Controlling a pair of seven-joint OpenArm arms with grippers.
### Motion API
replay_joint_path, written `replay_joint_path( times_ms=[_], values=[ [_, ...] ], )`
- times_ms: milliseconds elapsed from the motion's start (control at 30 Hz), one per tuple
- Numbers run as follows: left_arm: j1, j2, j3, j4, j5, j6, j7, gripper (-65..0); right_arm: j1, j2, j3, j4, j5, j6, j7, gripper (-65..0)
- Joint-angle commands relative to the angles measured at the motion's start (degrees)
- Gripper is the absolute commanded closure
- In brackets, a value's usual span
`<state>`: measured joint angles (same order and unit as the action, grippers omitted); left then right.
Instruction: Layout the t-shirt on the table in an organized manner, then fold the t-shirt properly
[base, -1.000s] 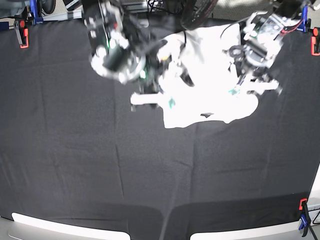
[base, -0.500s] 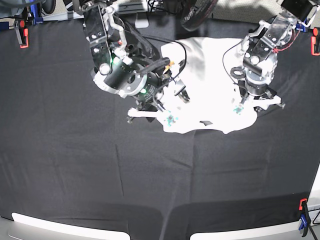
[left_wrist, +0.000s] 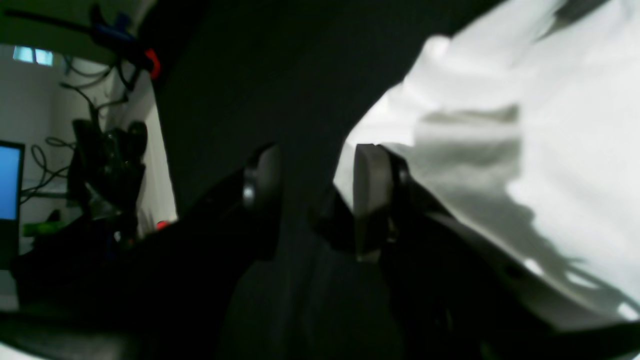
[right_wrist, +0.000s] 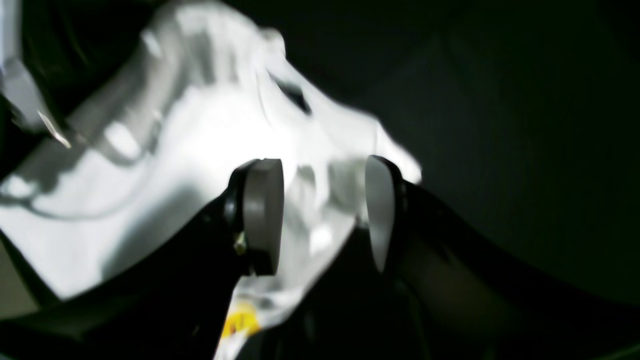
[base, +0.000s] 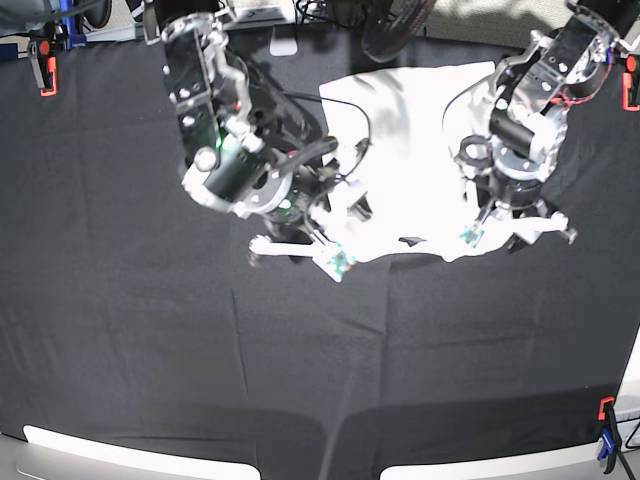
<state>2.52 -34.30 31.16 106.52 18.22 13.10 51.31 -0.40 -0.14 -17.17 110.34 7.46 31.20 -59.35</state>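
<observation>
The white t-shirt (base: 410, 150) lies crumpled at the far middle-right of the black table (base: 150, 350). My right gripper (base: 300, 250) is at the shirt's near-left corner. In the right wrist view its fingers (right_wrist: 262, 215) stand apart, with white fabric (right_wrist: 200, 130) bunched in the gap and a bit of yellow print (right_wrist: 240, 320) below. At the shirt's near-right edge sits my left gripper (base: 512, 232). Its fingers (left_wrist: 370, 195) are apart over black cloth in the left wrist view, one finger right at the shirt's edge (left_wrist: 500, 125). Neither pair pinches the fabric.
Orange-and-blue clamps hold the table cloth at the far left (base: 42, 62), far right (base: 630, 85) and near right (base: 606, 430). Cables and equipment (base: 390, 25) crowd the far edge behind the shirt. Black cloth stretches across the whole near half (base: 300, 380).
Both arms have come toward the near side, above the shirt's near edge. The shirt's outline has shifted, and its far edge now lies flatter and wider.
</observation>
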Motion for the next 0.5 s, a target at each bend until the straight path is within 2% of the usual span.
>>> replay_joint_path(
  times_ms=[0, 67, 100, 167, 300, 367, 467],
  values=[
    [-0.8, -1.6, -0.4, 1.1, 0.4, 1.8, -0.8, -21.5, 1.3, -0.3, 0.0, 1.2, 0.4, -0.1, 0.6, -26.2],
    [-0.8, -3.8, -0.4, 1.2, -3.5, 6.1, -3.2, -21.5, 1.3, -0.3, 0.3, 2.3, -0.6, -0.1, 0.3, -26.2],
    [-0.9, -4.8, -0.4, 1.3, -5.4, 7.2, -3.9, -21.5, 1.2, -0.3, 0.9, 3.0, -1.0, -0.1, 0.4, -26.2],
    [-0.9, -5.9, -1.5, 1.3, -8.5, 7.5, -3.8, -21.5, 1.2, -0.3, 2.7, 4.7, -1.1, -0.1, 0.4, -26.2],
    [-0.7, -5.1, -8.4, 1.3, -17.4, 7.4, -3.4, -21.5, 0.6, -0.3, 9.5, 7.5, 0.8, -0.1, 0.3, -26.2],
    [-0.5, -4.1, -12.8, 1.7, -22.8, 6.3, -2.9, -21.5, -0.5, 0.0, 13.8, 8.5, 4.7, 0.9, -0.6, -26.2],
    [1.4, -2.7, -19.9, 4.2, -30.2, 0.7, -2.6, -21.5, -3.4, 1.9, 20.0, 9.8, 13.1, 5.3, -5.0, -26.2]
  ],
)
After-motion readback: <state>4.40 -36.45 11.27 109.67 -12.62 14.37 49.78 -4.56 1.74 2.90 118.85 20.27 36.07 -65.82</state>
